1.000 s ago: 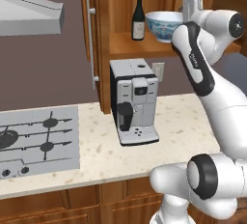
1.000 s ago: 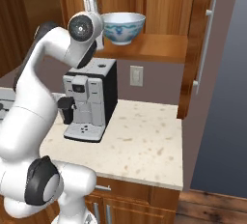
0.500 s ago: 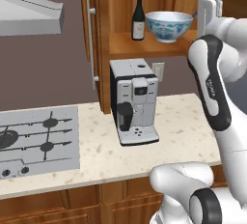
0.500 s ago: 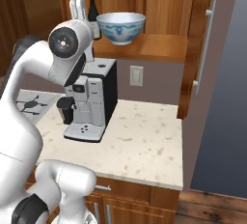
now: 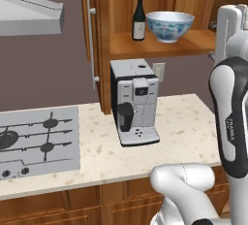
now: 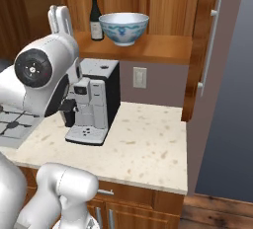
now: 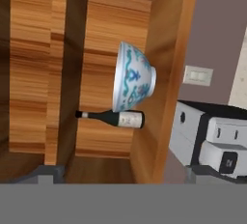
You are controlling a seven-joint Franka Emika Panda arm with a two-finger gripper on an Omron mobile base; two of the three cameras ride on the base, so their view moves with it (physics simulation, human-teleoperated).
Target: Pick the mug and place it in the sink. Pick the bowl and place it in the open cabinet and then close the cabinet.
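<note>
Item: bowl (image 5: pixel 169 25), upper centre of frame, resting on cabinet (image 5: pixel 160 44) shelf. My gripper (image 7: pixel 120 177): released, empty. Next, I judge: door (image 6: pixel 210 50) needs closing.

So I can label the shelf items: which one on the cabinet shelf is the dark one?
The wine bottle: tall and dark, beside the white-and-blue bowl.

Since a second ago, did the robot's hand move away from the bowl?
Yes. In the left base view the gripper has swung right, away from the bowl on the cabinet shelf. The bowl stands unmoved beside the bottle.
</note>
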